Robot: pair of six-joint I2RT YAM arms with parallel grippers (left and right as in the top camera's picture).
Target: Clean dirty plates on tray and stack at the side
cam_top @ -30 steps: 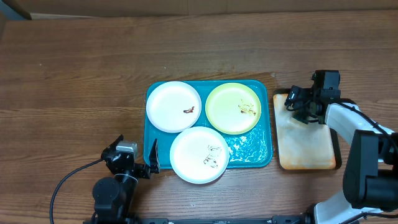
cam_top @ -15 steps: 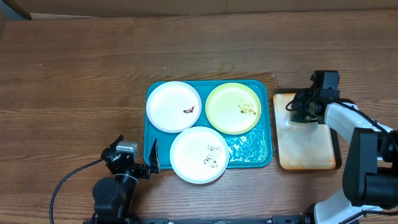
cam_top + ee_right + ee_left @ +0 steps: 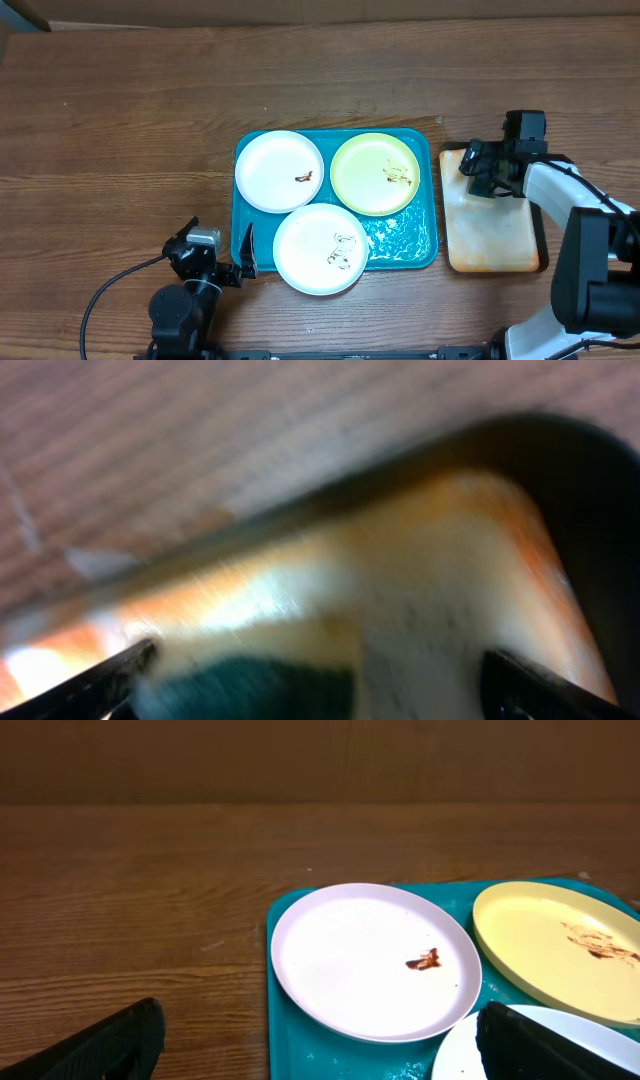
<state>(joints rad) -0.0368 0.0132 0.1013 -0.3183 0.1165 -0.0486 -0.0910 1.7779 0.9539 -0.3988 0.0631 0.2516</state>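
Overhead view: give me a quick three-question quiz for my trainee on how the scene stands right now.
1. True or false: the yellow-green plate lies on the teal tray, in its far right corner.
2. Which plate is nearest the left end effector? A: yellow-green plate. B: front white plate. C: far white plate.
3. What does the right end effector hang over?

Key: 1 true. 2 B. 3 the far end of the black-rimmed tray, beside the teal tray.
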